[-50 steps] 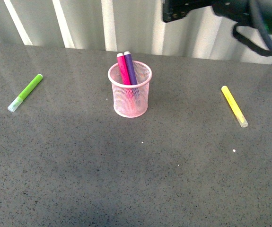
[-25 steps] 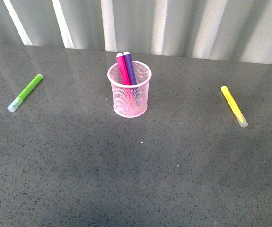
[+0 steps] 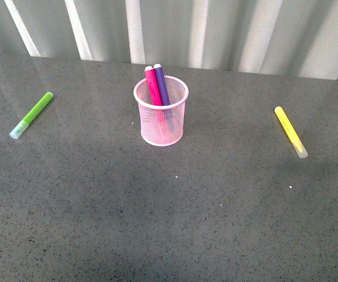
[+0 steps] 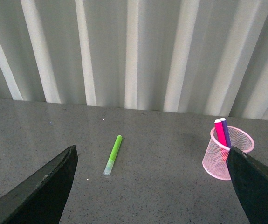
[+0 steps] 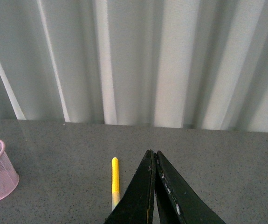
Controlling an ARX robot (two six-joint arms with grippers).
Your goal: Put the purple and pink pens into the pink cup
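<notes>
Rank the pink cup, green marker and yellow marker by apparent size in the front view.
1. pink cup, clearly the bulkiest.
2. green marker and yellow marker: they look alike in length, so no ranking between them.

Both pens (image 3: 157,85) upright in the cup (image 3: 161,120) (table (image 3: 169,223) centre), one marker (image 3: 32,114) left, another (image 3: 291,131) right

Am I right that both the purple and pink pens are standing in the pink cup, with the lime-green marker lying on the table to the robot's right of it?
Not quite: the lime-green marker lies on the robot's left of the pink cup, as the front view shows. The purple and pink pens do stand in the cup.
</notes>
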